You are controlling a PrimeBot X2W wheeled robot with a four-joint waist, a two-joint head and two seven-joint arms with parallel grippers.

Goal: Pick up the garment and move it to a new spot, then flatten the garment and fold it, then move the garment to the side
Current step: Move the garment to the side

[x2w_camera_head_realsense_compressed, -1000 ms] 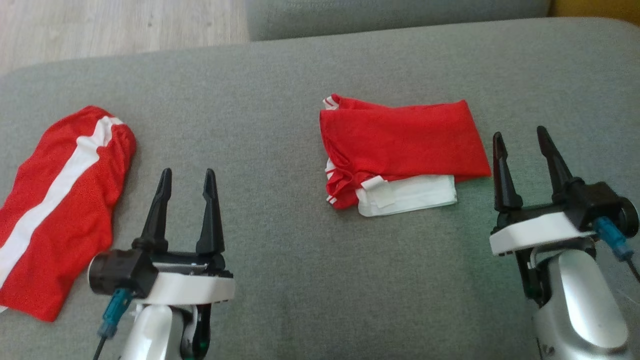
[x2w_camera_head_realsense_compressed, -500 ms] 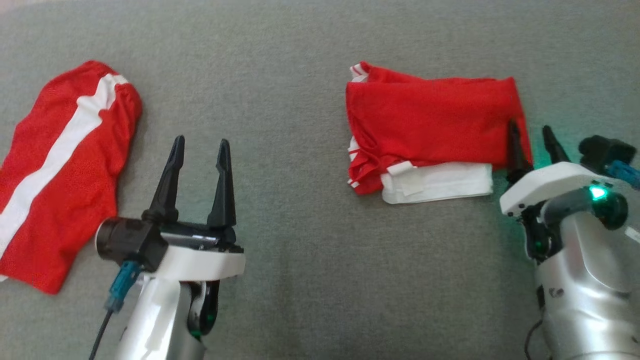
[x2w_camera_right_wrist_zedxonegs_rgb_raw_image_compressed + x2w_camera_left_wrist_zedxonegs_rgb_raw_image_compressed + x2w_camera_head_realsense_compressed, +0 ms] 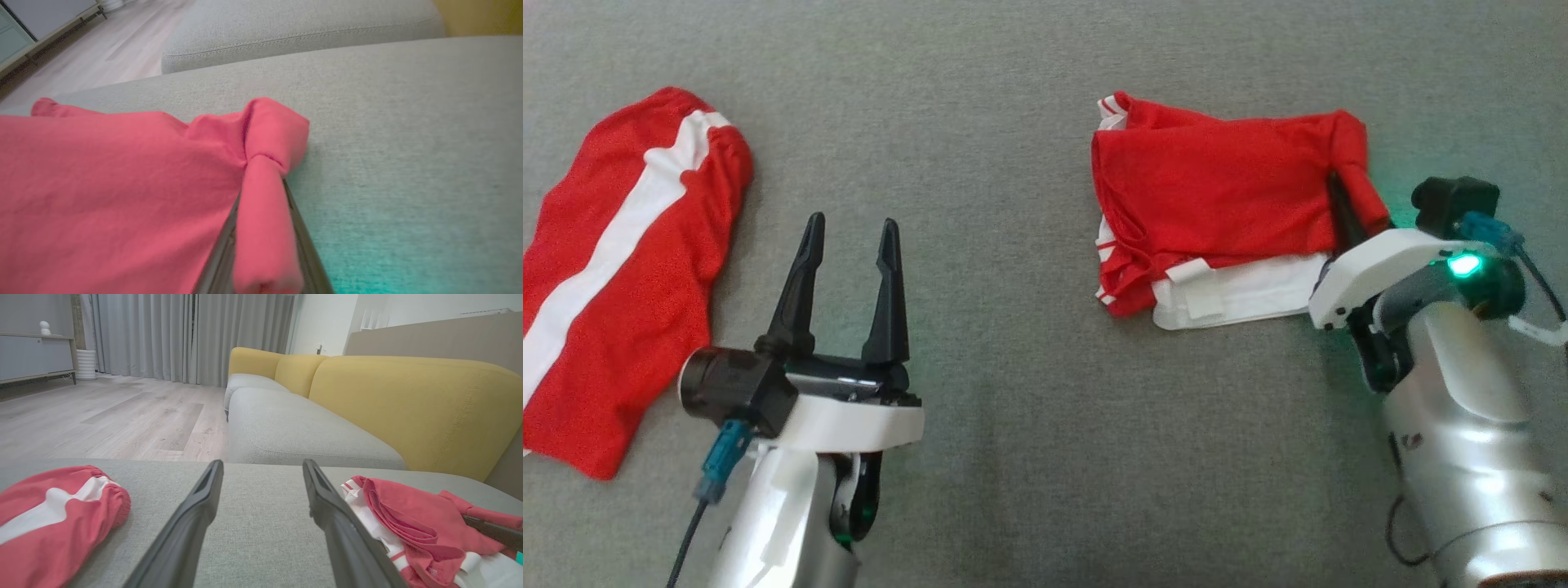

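right gripper (image 3: 1349, 208) pinched on the shirt (image 3: 1217, 196)

the folded red shirt, with white cloth showing under its near edge, lies on the grey cushion (image 3: 1013, 98), right of middle in the head view. its right-hand edge is bunched into a raised fold. the right gripper is clamped narrow on that fold, with red cloth squeezed between its two fingers. the left gripper (image 3: 849, 233) hovers over bare cushion with its fingers wide apart, holding nothing, well apart from the shirt. at the far left lies a second red garment (image 3: 621, 269) with a white stripe.
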